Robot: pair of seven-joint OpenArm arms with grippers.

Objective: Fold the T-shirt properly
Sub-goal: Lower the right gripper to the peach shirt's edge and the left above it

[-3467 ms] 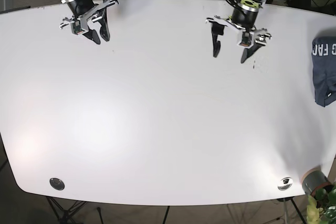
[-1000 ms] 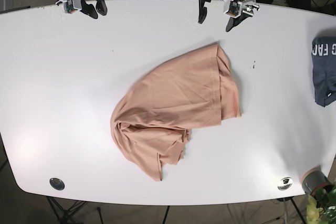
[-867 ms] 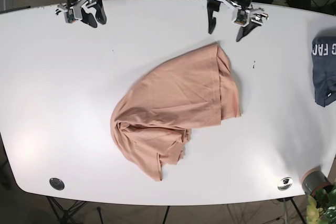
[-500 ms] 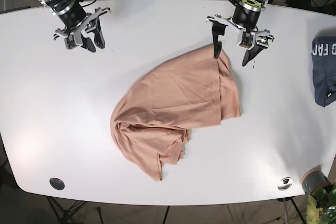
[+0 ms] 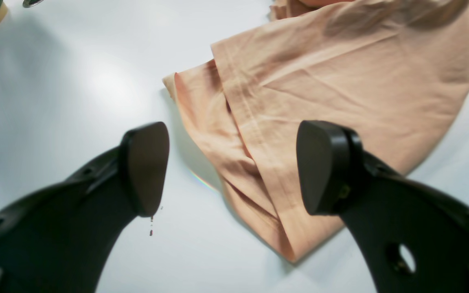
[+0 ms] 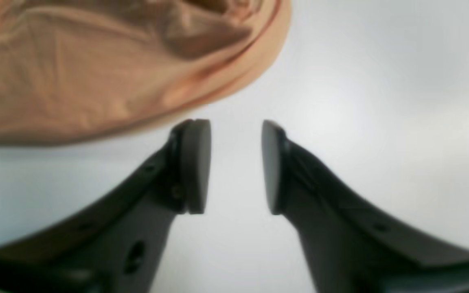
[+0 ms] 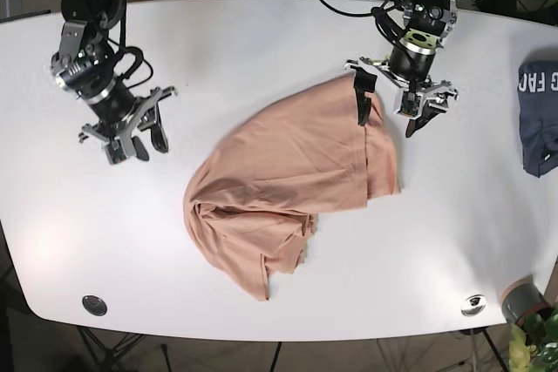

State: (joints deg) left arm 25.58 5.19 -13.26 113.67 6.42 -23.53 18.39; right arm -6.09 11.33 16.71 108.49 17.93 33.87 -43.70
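The right pincer point(image 7: 129, 135) hung nearly closed, holding nothing, beside the crumpled peach cotton T-shirt point(image 7: 288, 180) in the middle of the white table point(image 7: 261, 50). The left pincer point(image 7: 391, 104) gaped wide over its corner. No folding was done yet.

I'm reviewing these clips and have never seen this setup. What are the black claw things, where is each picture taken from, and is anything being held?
The claws are two robot arms' grippers. The base view looks down on a white table; the other two come from cameras on each wrist. A crumpled peach T-shirt lies mid-table, with a folded navy garment at the edge. The left gripper hangs wide open over the shirt's corner. The right gripper is open with a narrower gap, over bare table beside the shirt. Neither holds anything.
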